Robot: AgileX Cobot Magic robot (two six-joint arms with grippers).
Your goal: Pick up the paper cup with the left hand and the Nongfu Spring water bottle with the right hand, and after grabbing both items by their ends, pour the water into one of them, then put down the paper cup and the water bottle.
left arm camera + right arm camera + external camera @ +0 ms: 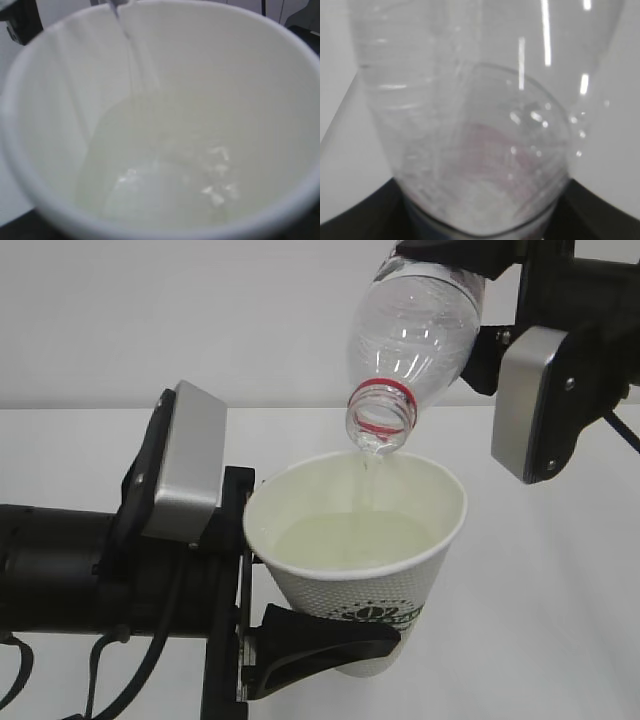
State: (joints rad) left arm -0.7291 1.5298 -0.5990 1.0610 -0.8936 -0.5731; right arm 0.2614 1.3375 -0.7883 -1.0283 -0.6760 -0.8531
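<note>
The white paper cup (350,585) is held upright above the table, my left gripper (345,630) shut on its lower part; one black finger (320,645) crosses the front below the green logo. The Nongfu Spring water bottle (420,320) is tipped mouth down over the cup, its red neck ring (380,410) just above the rim. My right gripper (450,255) is shut on its base end at the top edge. A thin stream of water (368,465) falls into the cup, which holds a pool of water (165,190). The clear bottle (470,125) fills the right wrist view.
A white table (560,590) lies under both arms, with a plain white wall behind. The left arm's grey plate (190,465) is beside the cup. The right arm's grey plate (535,400) hangs to the right of the bottle.
</note>
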